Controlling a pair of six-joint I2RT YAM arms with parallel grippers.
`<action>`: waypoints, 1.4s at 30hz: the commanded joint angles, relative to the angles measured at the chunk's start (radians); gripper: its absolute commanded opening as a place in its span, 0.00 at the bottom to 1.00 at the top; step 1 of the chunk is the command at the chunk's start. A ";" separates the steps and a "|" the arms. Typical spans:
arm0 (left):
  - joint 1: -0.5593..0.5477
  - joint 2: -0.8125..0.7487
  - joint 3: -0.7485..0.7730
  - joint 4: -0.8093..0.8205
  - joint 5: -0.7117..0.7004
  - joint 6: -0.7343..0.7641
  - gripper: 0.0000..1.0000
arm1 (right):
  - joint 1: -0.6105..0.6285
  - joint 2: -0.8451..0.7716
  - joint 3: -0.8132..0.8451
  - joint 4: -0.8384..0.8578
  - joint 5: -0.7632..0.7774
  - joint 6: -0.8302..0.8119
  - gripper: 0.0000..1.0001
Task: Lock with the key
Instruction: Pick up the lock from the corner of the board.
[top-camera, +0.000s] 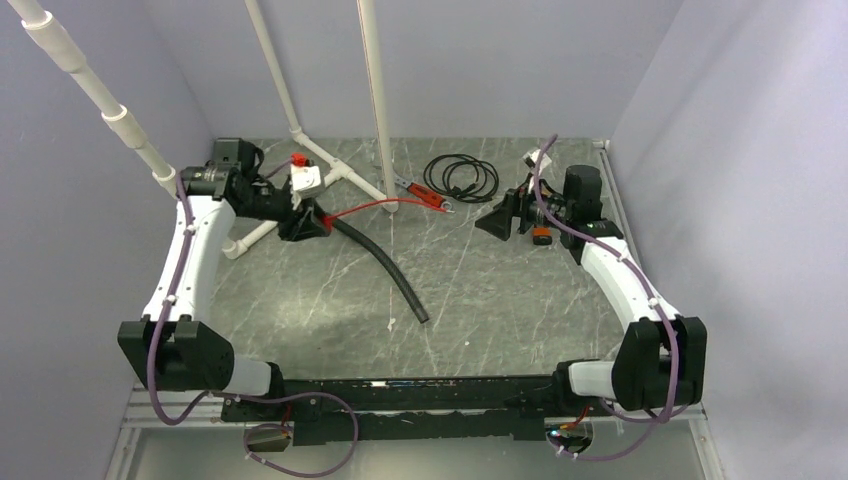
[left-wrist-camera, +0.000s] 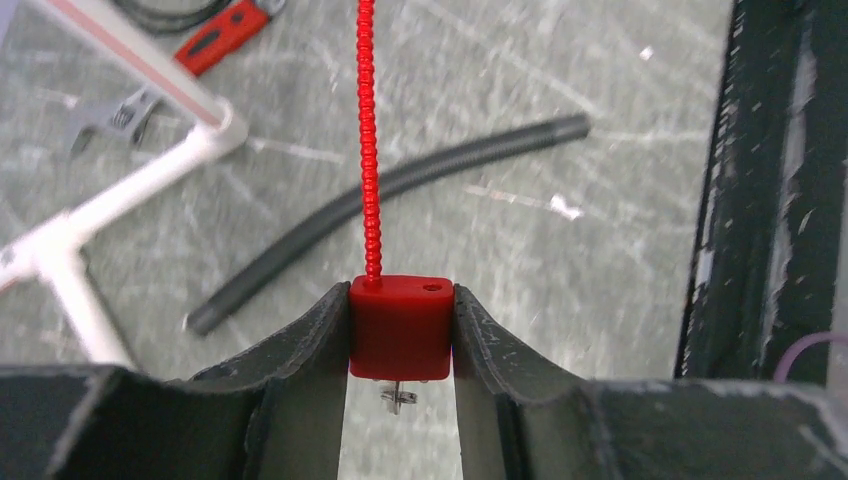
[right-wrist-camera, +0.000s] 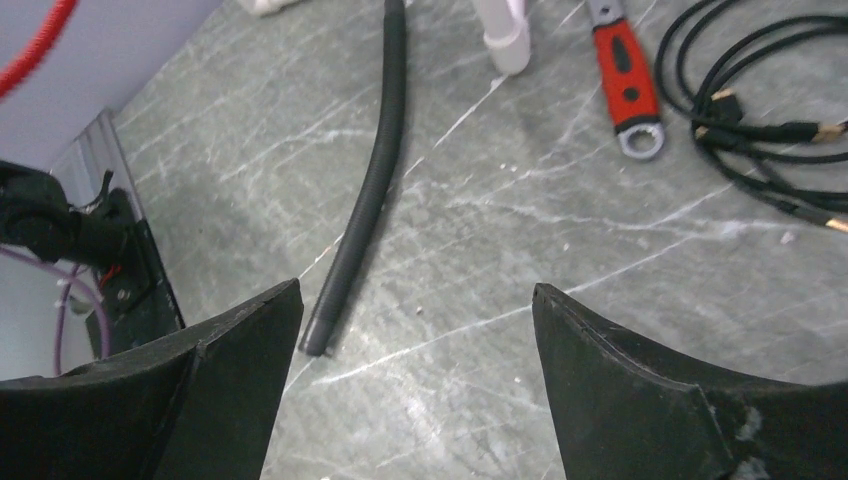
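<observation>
My left gripper (left-wrist-camera: 400, 300) is shut on a red lock body (left-wrist-camera: 400, 325), one finger on each side. A red ribbed cable (left-wrist-camera: 367, 150) runs from the lock's top away across the table; it also shows in the top view (top-camera: 370, 207). A small metal key (left-wrist-camera: 398, 398) sticks out under the lock body. In the top view the left gripper (top-camera: 305, 222) is at the back left, near the white pipes. My right gripper (top-camera: 497, 222) is open and empty at the back right, above bare table in its own view (right-wrist-camera: 417, 295).
A black ribbed hose (top-camera: 385, 268) lies across the middle. A red-handled wrench (top-camera: 425, 195) and a coil of black cable (top-camera: 462, 178) lie at the back. A white pipe frame (top-camera: 330, 165) stands at the back left. Walls close in on three sides.
</observation>
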 joint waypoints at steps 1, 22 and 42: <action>-0.093 -0.011 0.012 0.188 0.154 -0.328 0.00 | 0.003 -0.062 -0.091 0.300 -0.015 0.190 0.85; -0.383 0.025 -0.138 1.166 0.212 -1.461 0.00 | 0.217 0.020 0.059 0.865 0.119 0.791 0.50; -0.437 0.056 -0.169 1.253 0.191 -1.497 0.00 | 0.234 0.065 0.130 0.889 0.106 0.892 0.06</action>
